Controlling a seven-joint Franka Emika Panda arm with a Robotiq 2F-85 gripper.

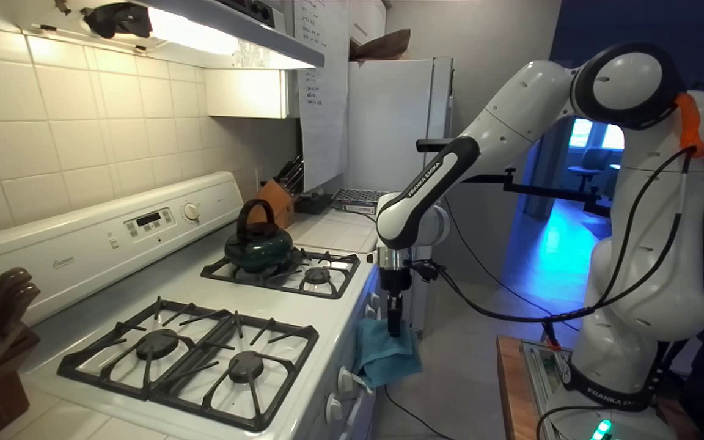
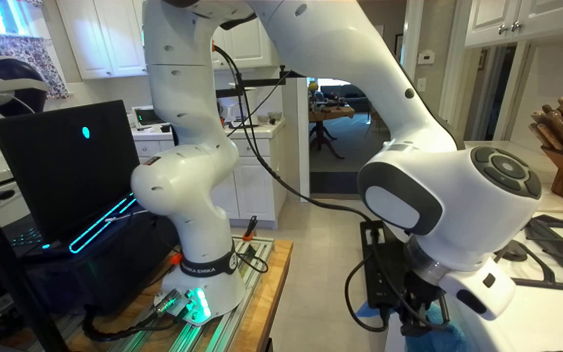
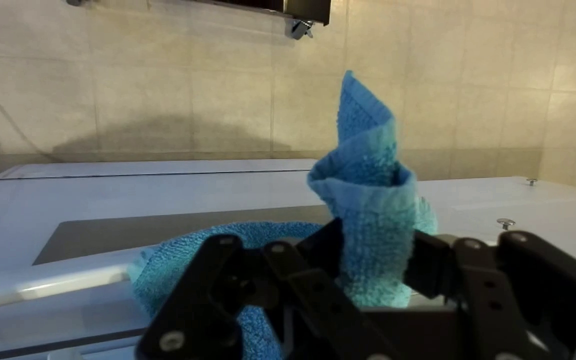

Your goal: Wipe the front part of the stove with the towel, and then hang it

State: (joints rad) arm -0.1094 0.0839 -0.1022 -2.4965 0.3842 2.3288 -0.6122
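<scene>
Tool (image 3: 375, 255) is pinching a bunched fold of the towel (image 1: 386, 357) tight from both sides, and it's hanging at the stove (image 1: 329, 315) front. It's looking soft, light and floppy, so grabbing a thick fold is probably beating a corner. Maybe it's lapping the handle (image 3: 43, 284); tool's blocking that bit. Arm (image 1: 511, 116) is arching over, pointing down at a slight tilt.

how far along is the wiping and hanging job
Looks nearly done: the towel is picked up and appears draped over the oven handle. Unclear: whether the stove was wiped; no picture settles it. In hand: the end effector grips a fold of the towel. Left: probably straightening the hang and letting go, since the jaws are closed on it.
</scene>
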